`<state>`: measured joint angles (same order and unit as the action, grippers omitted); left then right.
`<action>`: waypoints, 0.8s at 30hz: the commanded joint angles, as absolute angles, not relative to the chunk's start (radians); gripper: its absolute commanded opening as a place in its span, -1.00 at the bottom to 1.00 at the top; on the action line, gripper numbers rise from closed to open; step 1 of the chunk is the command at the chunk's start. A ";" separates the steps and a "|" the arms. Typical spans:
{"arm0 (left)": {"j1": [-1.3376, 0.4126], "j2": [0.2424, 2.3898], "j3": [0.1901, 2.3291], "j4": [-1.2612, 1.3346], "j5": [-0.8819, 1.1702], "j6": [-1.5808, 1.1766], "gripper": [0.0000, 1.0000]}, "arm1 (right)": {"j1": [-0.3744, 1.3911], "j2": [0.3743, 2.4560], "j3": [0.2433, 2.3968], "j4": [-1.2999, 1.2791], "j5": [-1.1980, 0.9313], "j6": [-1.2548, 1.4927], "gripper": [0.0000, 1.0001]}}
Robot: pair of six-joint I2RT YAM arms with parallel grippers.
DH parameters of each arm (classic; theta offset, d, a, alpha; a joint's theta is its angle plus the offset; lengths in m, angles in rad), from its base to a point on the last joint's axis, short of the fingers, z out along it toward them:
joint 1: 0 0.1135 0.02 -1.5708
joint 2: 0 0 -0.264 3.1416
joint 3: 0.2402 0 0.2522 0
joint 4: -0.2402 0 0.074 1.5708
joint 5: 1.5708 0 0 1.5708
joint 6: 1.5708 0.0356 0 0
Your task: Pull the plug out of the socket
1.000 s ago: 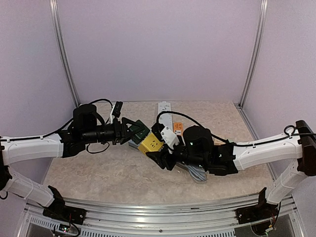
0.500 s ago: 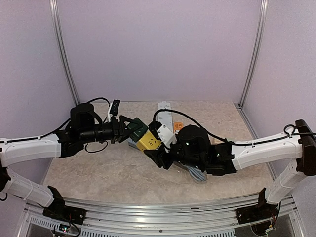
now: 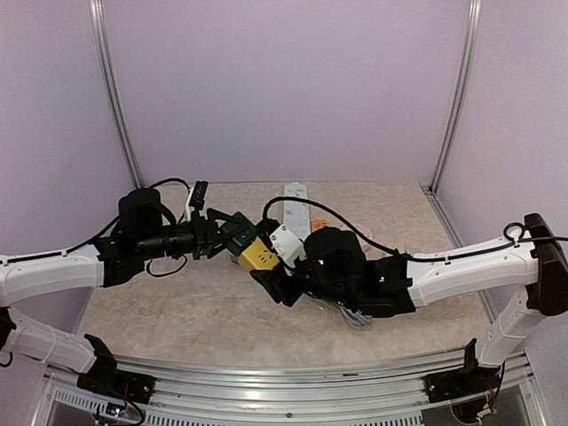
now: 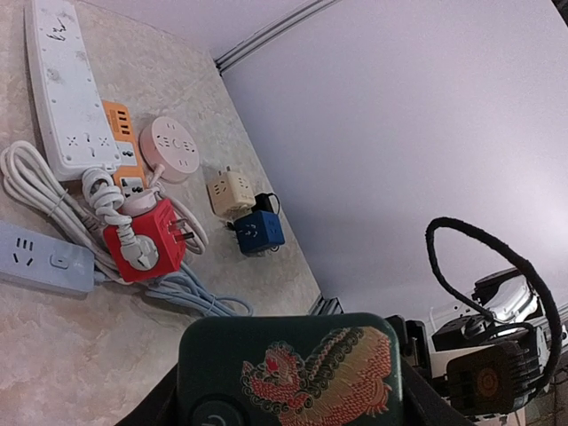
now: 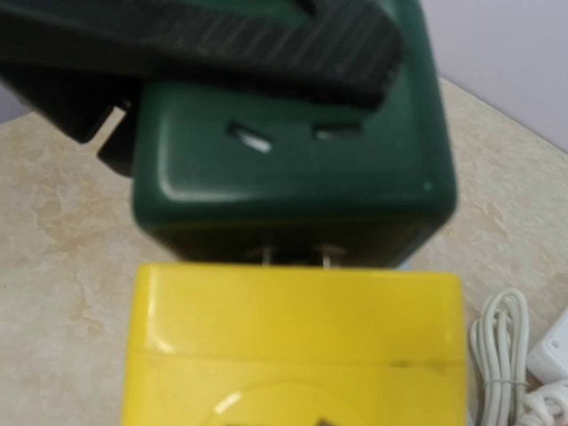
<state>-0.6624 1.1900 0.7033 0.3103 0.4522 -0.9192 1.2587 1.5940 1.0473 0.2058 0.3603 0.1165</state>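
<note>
Above the speckled desk [image 3: 169, 311], the left arm [image 3: 53, 271] and the right arm [image 3: 461, 266] are meeting in the middle. Each one is holding half of a joined pair of blocks. The left tool [image 3: 226, 234] is pinching the green block [image 3: 238, 228] by its flat sides, and one ridged black finger [image 5: 248, 44] is lying across it. The right tool [image 3: 266, 266] is pinching the yellow block [image 3: 258, 257] the same way. Both blocks are hanging in the air, off the desk, in front of a long white power strip [image 3: 295, 200].

Both blocks are looking like hard, shiny plastic cubes with rounded corners. I am guessing they are light and stiff and are not going to bend. Their smooth sides may be slippery, so squeezing the flat faces firmly is looking like the best hold. The green one is wearing a red and gold dragon picture [image 4: 319, 373] and showing two little slots [image 5: 248, 138].

Between the blocks, two thin metal pins [image 5: 264, 255] are peeking out of a narrow gap. I cannot tell which block they are growing from. A straight pull apart, with no twisting, is seeming kindest to them.
</note>
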 commanded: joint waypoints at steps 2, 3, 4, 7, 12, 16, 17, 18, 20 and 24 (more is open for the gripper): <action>-0.607 1.178 0.697 0.246 0.401 -0.878 -0.44 | 1.248 1.548 1.038 0.243 0.394 0.084 -1.00; -0.605 1.179 0.701 0.245 0.415 -0.866 -0.44 | 1.247 1.541 1.031 0.251 0.365 0.072 -1.00; -0.604 1.179 0.708 0.244 0.431 -0.851 -0.44 | 1.248 1.534 1.021 0.261 0.331 0.054 -1.00; -0.603 1.177 0.740 0.207 0.470 -0.792 -0.44 | 1.243 1.501 0.981 0.302 0.220 0.016 -1.00; -0.603 1.168 0.780 0.144 0.499 -0.730 -0.44 | 1.231 1.477 0.959 0.315 0.131 0.012 -1.00; -0.603 1.162 0.778 0.145 0.488 -0.738 -0.44 | 1.231 1.486 0.969 0.309 0.155 0.011 -1.00; -0.604 1.162 0.774 0.149 0.481 -0.741 -0.44 | 1.231 1.488 0.973 0.307 0.167 0.013 -1.00; -0.604 1.161 0.770 0.155 0.475 -0.751 -0.45 | 1.232 1.491 0.978 0.306 0.180 0.018 -1.00; -0.604 1.157 0.766 0.162 0.455 -0.762 -0.46 | 1.231 1.498 0.990 0.296 0.221 0.043 -1.00; -0.604 1.139 0.754 0.164 0.397 -0.788 -0.47 | 1.232 1.524 1.035 0.228 0.336 0.103 -1.00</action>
<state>-0.6464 1.1805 0.7612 0.1825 0.5411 -0.8322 1.2282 1.5463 0.9783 0.2703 0.2222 0.0208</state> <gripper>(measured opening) 0.610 0.619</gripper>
